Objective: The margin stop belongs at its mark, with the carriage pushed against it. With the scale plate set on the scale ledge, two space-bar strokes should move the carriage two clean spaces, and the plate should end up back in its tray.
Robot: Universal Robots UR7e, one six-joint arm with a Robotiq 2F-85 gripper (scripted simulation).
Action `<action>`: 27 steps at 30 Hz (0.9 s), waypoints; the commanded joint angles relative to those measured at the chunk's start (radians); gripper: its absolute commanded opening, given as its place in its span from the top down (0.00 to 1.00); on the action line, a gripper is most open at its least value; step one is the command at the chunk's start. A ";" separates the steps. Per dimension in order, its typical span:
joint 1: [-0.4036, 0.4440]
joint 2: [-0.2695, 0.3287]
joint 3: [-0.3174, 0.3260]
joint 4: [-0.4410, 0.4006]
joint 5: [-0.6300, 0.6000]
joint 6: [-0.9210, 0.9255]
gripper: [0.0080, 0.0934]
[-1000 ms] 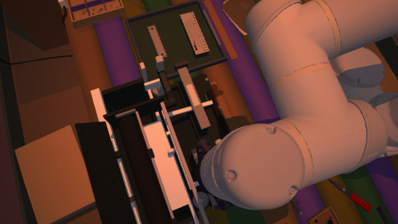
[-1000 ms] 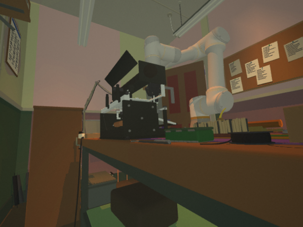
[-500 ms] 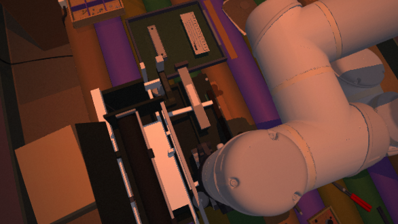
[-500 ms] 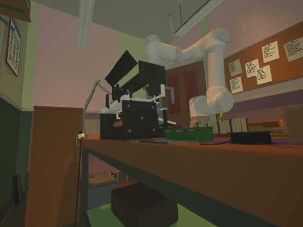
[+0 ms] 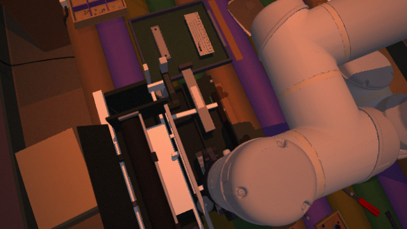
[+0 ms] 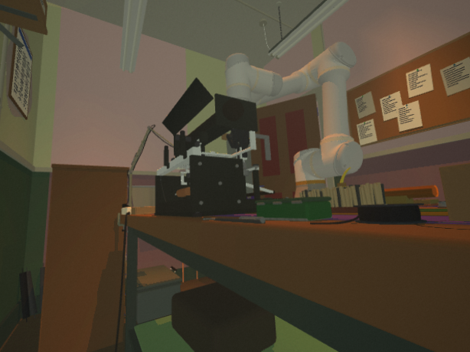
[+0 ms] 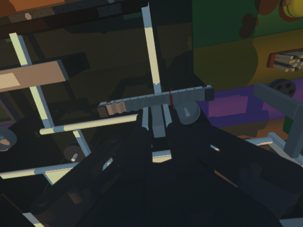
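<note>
My gripper (image 7: 158, 128) is mostly hidden from the side camera by the arm's wrist, low over the typewriter mechanism (image 5: 156, 138). I hold the grey margin stop (image 7: 158, 121) between closed fingers, at the toothed, graduated rail (image 7: 158, 98). A red mark (image 7: 170, 98) shows on that rail just right of the stop. The pale carriage (image 5: 170, 166) lies along the machine's left side. The scale plate (image 5: 198, 34) lies flat in its dark tray (image 5: 179, 38) beyond the machine, beside a narrower strip (image 5: 160, 42). The long pale space bar (image 5: 199, 100) lies along the machine's right side, toward its far end.
Behind the machine stand a compartment box (image 5: 97, 10) and the tray. A cardboard box (image 5: 52, 180) sits to the machine's left. A red-handled screwdriver (image 5: 364, 204) lies to the right, past the arm. The bench's front edge (image 6: 291, 290) runs below the green tray side (image 6: 294, 208).
</note>
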 commanded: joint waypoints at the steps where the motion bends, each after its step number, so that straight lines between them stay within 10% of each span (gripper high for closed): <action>1: 0.006 0.000 -0.001 0.001 0.014 0.001 1.00; 27: 0.027 0.006 -0.006 0.000 0.014 0.022 1.00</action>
